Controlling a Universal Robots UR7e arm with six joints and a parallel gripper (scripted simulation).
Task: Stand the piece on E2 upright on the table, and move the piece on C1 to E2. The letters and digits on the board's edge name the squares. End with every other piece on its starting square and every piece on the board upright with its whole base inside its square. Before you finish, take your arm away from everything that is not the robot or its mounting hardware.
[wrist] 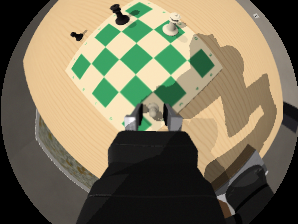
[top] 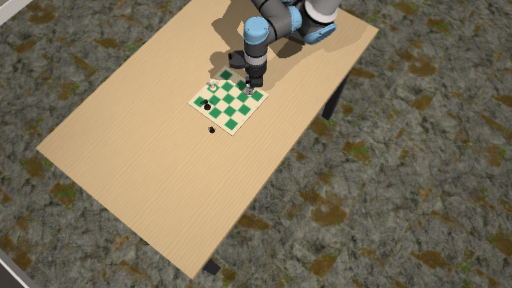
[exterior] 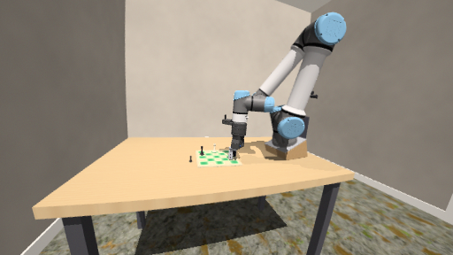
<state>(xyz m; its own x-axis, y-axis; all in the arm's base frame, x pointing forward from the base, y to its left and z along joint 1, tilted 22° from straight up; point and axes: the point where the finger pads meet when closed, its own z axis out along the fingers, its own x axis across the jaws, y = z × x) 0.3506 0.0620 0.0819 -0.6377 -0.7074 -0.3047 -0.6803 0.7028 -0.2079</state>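
The green and cream chessboard (top: 231,123) (exterior: 212,162) (wrist: 136,56) lies on the wooden table (top: 150,150) (exterior: 155,181). My gripper (top: 248,90) (exterior: 232,153) (wrist: 153,110) is low over the board's edge nearest the arm's base. Its fingers are open, one on each side of a small pale piece (wrist: 154,108) that stands upright on its square. A white piece (top: 213,86) (exterior: 214,148) (wrist: 174,26) and a black piece (top: 206,105) (exterior: 202,150) (wrist: 119,14) stand on far squares. A small black pawn (top: 211,130) (exterior: 190,158) (wrist: 77,35) stands on the table just off the board.
The arm's base (exterior: 287,148) sits on the table behind the board, and the arm casts a shadow over the board's near corner. The table's edges are far from the board on the other sides.
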